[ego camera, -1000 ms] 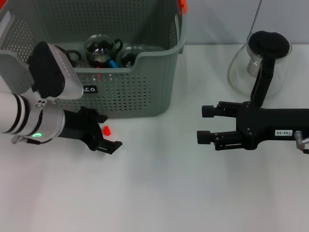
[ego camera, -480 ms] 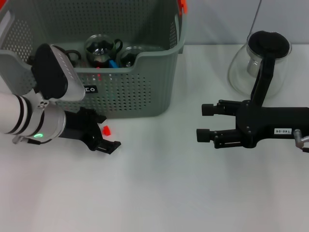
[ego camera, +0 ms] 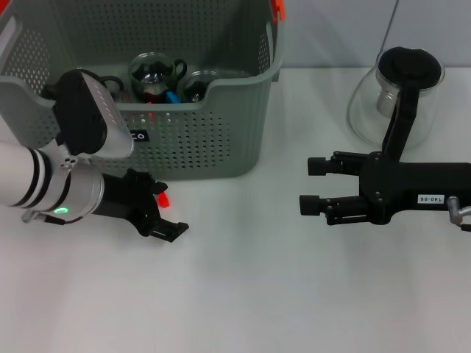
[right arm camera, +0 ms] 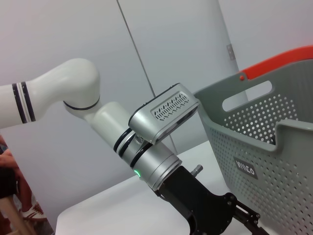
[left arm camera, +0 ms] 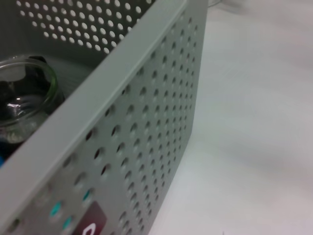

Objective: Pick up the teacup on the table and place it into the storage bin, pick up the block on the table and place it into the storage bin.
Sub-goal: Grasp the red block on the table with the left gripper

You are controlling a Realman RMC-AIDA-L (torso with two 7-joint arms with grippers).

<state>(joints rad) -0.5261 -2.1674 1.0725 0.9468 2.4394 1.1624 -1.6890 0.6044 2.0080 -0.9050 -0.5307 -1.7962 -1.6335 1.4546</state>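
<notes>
storage bin (ego camera: 221, 140) at back left of table (ego camera: 243, 294). at least three glass teacups (ego camera: 154, 73) already sit inside it, with something blue between them. small red block (ego camera: 163, 199) is not yet binned; it lies on the table just in front of the bin. left gripper (ego camera: 163, 213) is low around the block, jaws spread, one finger either side, not pinching. right gripper (ego camera: 313, 187) hangs idle at mid-right, jaws spread and empty, glass carafe (ego camera: 397, 92) behind it. teacup part looks done; block's grasp and drop remain.
</notes>
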